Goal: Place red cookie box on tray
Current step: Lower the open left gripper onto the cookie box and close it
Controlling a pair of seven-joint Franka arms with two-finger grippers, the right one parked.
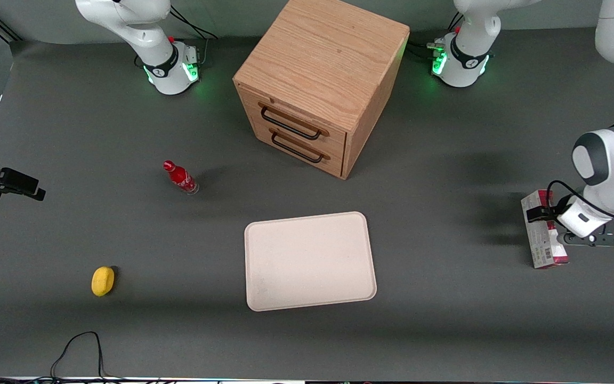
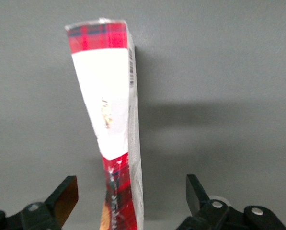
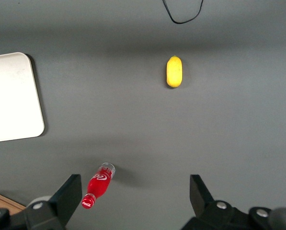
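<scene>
between the two spread fingers (image 2: pixel 66 196) of the gripper (image 2: pixel 131 199) stands one red cookie box (image 2: pixel 111 115), on its narrow edge on the grey table (image 1: pixel 445 277). the fingers are released: in the left wrist view each black fingertip sits apart from the carton, with bare table showing in the gap on both sides, one gap wider than the other. the box runs lengthwise away from the fingers, its pale broad face with a strip of barcode turned to one side, red tartan bands at both ends, the near end down between the fingertips.

in the front view the same box (image 1: pixel 543 230) sits toward the working arm's end of the table, with the gripper (image 1: pixel 552 224) low over its middle part and the white wrist just beside it. one end of the carton sticks out past the gripper toward the front camera, showing barcode and red.

one tray (image 1: pixel 309 261), beige with rounded corners and a low rim, lies flat well apart from the fingers, toward the middle of the table, with nothing on it. one wooden cabinet with two drawers (image 1: pixel 320 80), each with a dark handle, stands farther from the front camera than the tray. one small red cola bottle (image 1: pixel 180 177) and one yellow lemon (image 1: pixel 103 281) lie toward the parked arm's end, both well apart from the fingers and from the tray, the lemon nearer the front camera than the bottle.
</scene>
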